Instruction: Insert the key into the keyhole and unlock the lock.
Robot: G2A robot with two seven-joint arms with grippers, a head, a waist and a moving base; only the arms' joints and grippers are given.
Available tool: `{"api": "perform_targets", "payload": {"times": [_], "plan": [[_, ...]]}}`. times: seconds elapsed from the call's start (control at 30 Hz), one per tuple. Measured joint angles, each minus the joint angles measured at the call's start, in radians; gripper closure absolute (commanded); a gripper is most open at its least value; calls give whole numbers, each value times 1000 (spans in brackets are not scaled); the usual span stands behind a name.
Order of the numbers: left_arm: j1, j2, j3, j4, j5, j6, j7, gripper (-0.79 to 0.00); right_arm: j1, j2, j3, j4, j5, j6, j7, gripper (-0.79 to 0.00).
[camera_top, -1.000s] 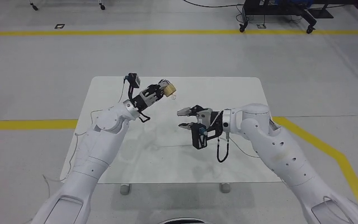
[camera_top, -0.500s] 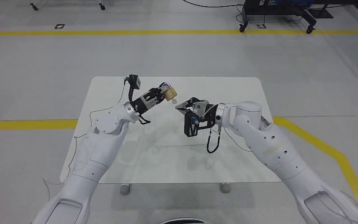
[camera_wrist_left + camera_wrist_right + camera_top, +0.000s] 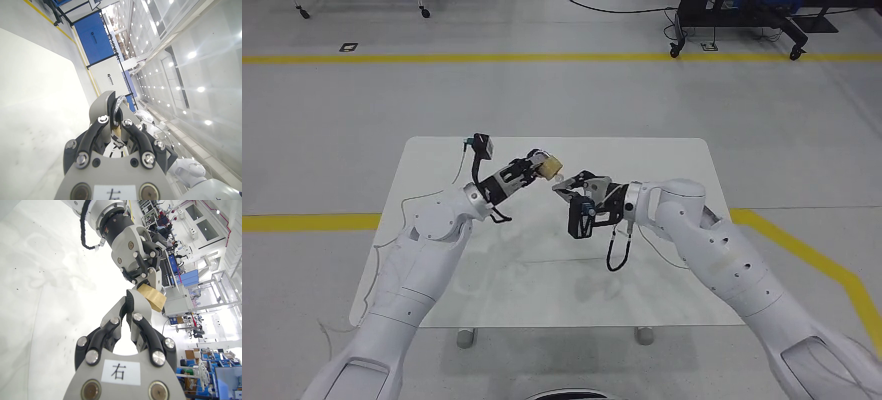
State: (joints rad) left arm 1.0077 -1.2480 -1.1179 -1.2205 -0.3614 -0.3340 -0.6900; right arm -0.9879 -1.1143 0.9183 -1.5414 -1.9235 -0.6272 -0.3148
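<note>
A brass padlock [image 3: 549, 163] hangs above the white table [image 3: 662, 280], held by its steel shackle [image 3: 117, 107] in my left gripper [image 3: 537, 166], which is shut on it. The lock's brass body [image 3: 154, 298] faces my right gripper [image 3: 130, 296]. That gripper [image 3: 562, 187] sits right against the body's lower end with its pads pressed together. The key is hidden at those fingertips, and I cannot make out the keyhole. Both grippers meet over the table's far middle.
The table top under the arms is bare, with faint smudges and dark specks [image 3: 39, 272]. A black cable [image 3: 614, 250] loops below my right wrist. Yellow floor lines [image 3: 542, 57] run behind and beside the table.
My right gripper has moved left and away from me, up to the padlock, and its fingers have gone from open to shut. The left arm with the lock has barely shifted.
</note>
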Motion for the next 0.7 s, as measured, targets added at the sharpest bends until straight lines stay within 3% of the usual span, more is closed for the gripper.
{"api": "perform_targets", "payload": {"times": [0.2,0.3,0.5,0.7], "plan": [[-4,-2,-10,18,-45,39,-4,0,-74,21,43,-57,-38,41,-94,-286],[-8,-5,-10,32,-73,72,-10,0,-122,34,74,-109,-102,99,-76,-332],[-42,-16,7,75,-172,193,-73,0,-171,37,51,-180,-248,215,-23,-280],[-63,-23,18,97,-178,203,-70,0,-140,22,24,-123,-243,279,-26,-252]]}}
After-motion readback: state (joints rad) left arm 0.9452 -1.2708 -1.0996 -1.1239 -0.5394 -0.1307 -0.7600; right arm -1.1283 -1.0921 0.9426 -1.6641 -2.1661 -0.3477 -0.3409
